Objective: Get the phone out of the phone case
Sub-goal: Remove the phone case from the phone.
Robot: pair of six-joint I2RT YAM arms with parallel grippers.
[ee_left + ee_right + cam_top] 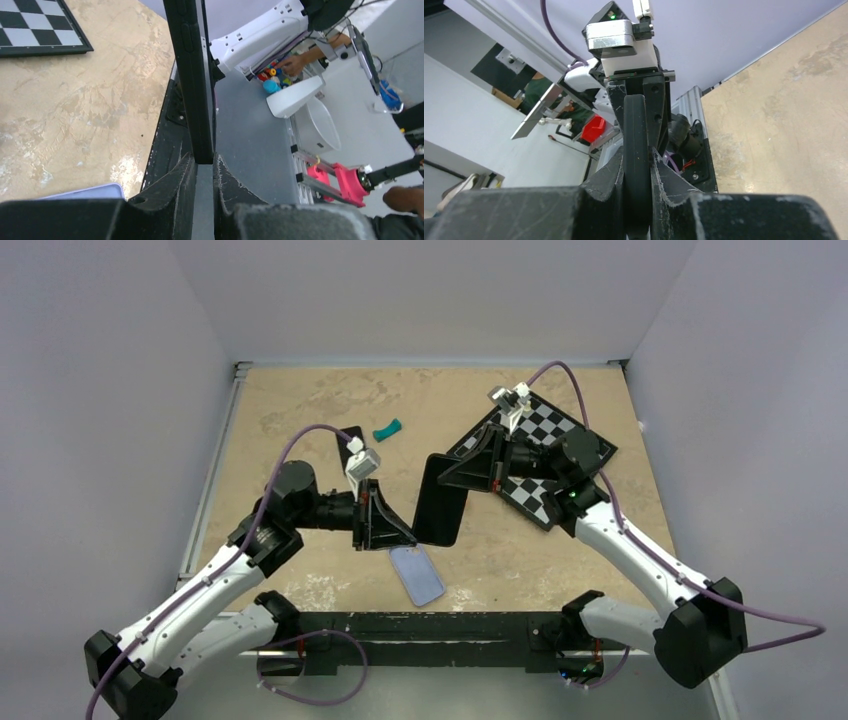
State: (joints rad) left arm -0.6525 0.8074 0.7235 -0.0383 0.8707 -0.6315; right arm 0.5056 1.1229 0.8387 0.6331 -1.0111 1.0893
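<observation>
A black phone [441,502] is held broad face up above the table between both grippers. My left gripper [408,533] is shut on its lower left end; in the left wrist view the fingertips [186,167] pinch just the tip of the phone [190,75]. My right gripper [442,475] is shut on its upper right side; in the right wrist view the phone [636,130] sits deep between the fingers. A pale lavender phone case [417,575] lies flat on the table below the phone, near the front edge. Its corner shows in the left wrist view [85,191].
A black-and-white chessboard [565,435] lies at the back right under the right arm, also in the left wrist view [30,30]. A small teal object [387,428] lies at the back centre. A dark flat item [345,440] lies behind the left wrist.
</observation>
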